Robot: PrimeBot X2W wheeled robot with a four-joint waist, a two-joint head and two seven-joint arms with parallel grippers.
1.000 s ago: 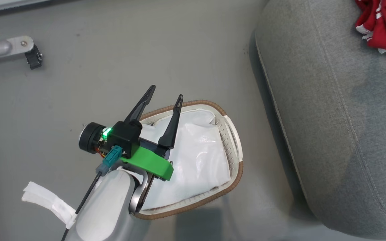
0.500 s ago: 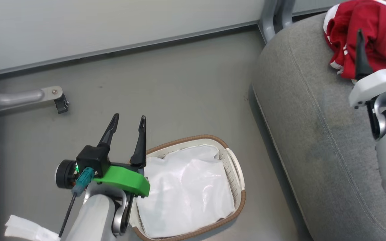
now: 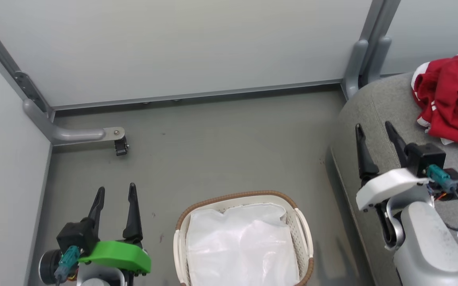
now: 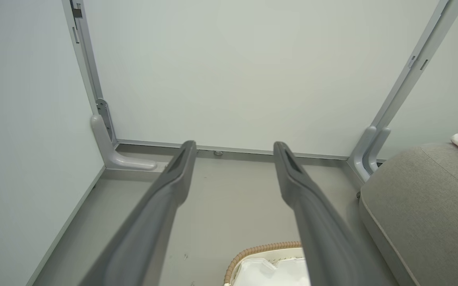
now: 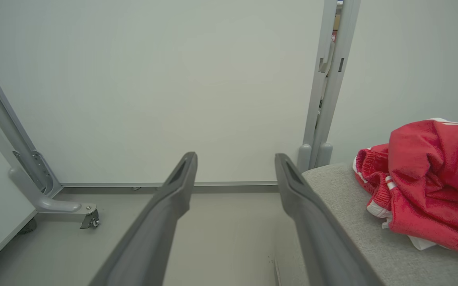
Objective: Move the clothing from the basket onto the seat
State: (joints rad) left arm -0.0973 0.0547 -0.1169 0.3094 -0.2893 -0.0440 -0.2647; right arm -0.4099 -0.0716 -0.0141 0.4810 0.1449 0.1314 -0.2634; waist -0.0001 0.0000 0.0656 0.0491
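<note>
Since a second ago my head camera has tipped up, and the left claw (image 3: 116, 188) has come off the basket (image 3: 233, 196). It was over the left rim then. Now it hangs over the grey floor (image 3: 213, 147), with the basket just to its right and clear of its fingers. The right claw (image 3: 373, 125) has come into the head view at the lower right, and its fingers show against the rounded left edge of the seat (image 3: 372, 99).

Both claws stand with their fingers wide apart and nothing between them; each wrist view shows bare wall and floor through the gap.

The red clothing (image 3: 451, 103) lies bunched on the seat, ahead and to the right of the right claw, near its fingertips but not touching them. White trim and thin white stripes show along its folds.

In the basket, right of the left claw, I see the crumpled white liner (image 3: 241, 246). Ahead of the left claw, well apart, a grey frame foot with a small black caster (image 3: 121, 147) rests on the floor by the wall.
</note>
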